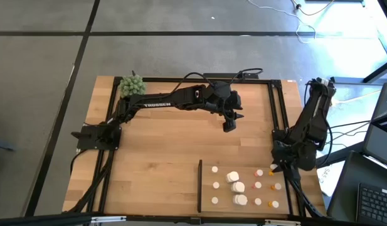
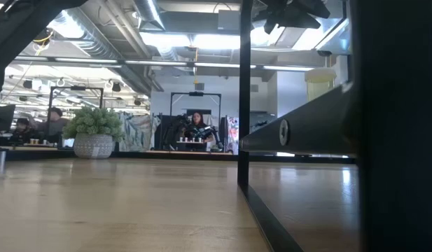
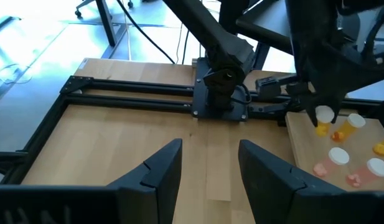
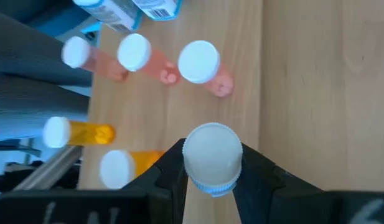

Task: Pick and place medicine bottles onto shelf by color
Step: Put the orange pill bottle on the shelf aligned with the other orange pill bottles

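Right hand clamped on a small white ribbed-cap bottle, at the far-right edge of the pale wood shelf panel. Risk: setting it down could knock the standing pink bottles and orange bottles crowded just beside it. Its orange body shows below the cap. Left hand hangs fingers apart, empty, well away from the shelf over the wooden surface.

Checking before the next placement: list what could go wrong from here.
1. The right hand grips a white-capped bottle just above the orange bottles and pink bottles; lowering off-line could topple them.
2. The grip sits on the cap, so the bottle might slip or tilt.
3. The shelf is crowded there.
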Available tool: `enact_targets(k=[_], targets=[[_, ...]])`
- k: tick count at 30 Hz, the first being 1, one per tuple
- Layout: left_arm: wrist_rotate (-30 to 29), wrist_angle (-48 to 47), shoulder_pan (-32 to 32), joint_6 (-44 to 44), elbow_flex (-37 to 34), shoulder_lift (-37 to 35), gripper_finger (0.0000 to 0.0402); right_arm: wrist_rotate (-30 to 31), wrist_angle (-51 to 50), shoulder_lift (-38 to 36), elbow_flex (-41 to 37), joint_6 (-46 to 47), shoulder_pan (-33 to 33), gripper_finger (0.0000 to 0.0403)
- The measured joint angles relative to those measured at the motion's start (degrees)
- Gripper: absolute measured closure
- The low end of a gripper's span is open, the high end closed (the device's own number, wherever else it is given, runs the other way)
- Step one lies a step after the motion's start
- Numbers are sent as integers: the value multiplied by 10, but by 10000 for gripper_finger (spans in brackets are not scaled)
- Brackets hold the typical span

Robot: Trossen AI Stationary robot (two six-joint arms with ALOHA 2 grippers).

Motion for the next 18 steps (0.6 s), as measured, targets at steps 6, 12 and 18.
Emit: enact_targets(k=[6, 12, 18], targets=[[0, 0, 0, 0, 0, 0, 250, 6, -2, 41, 0, -1, 0, 300], [0, 0, 0, 0, 0, 0, 250, 10, -3, 65, 0, -1, 0, 300], [0, 0, 0, 0, 0, 0, 250, 10, -2, 86, 0, -2, 0, 300]])
